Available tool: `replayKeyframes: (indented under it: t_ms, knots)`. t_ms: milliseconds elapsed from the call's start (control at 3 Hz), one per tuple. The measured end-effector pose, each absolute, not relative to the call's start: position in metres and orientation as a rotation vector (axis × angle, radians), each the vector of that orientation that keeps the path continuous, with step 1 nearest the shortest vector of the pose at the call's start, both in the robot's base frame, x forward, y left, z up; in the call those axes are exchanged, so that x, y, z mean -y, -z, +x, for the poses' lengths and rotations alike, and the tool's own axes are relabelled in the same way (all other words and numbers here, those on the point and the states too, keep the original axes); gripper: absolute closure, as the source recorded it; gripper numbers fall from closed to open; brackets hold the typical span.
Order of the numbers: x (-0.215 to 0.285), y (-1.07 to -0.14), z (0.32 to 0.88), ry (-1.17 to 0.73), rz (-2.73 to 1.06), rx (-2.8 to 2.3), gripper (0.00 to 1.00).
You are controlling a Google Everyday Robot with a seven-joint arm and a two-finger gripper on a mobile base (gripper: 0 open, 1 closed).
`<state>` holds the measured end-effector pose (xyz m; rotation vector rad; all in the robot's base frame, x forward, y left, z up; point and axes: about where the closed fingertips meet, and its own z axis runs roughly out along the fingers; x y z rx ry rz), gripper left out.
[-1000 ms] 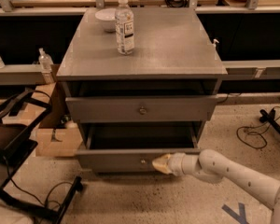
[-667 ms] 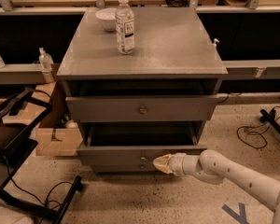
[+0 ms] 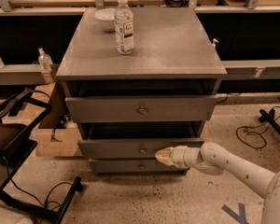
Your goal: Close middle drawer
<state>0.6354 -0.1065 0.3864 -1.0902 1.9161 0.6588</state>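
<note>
Low at right: claw (image 3: 164, 156), tips pinched together on nothing, set against the front of the middle drawer (image 3: 112, 149), just right of its knob (image 3: 142, 150). Drawer partway out, below the top drawer (image 3: 102, 109), also out. Farther back, on the grey table (image 3: 177, 45): water bottle (image 3: 124, 24) beside white bowl (image 3: 105, 19).

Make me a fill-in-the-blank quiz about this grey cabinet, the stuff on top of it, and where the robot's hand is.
1. The hand is at the front of the middle drawer, on the picture's ____ side of its knob.
2. On top of the cabinet, a water bottle stands upright just in front of a white ____.
3. The cabinet has ____ drawers, one above another.

Missing words: right; bowl; three.
</note>
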Motion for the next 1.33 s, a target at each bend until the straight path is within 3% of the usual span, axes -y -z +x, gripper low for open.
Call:
replayKeyframes:
  t_ms: [1000, 1333]
  knots:
    - [0.122, -0.389, 0.708, -0.653, -1.066, -1.944, 1.00]
    - [0.123, -0.389, 0.703, -0.653, -1.066, -1.944, 1.00]
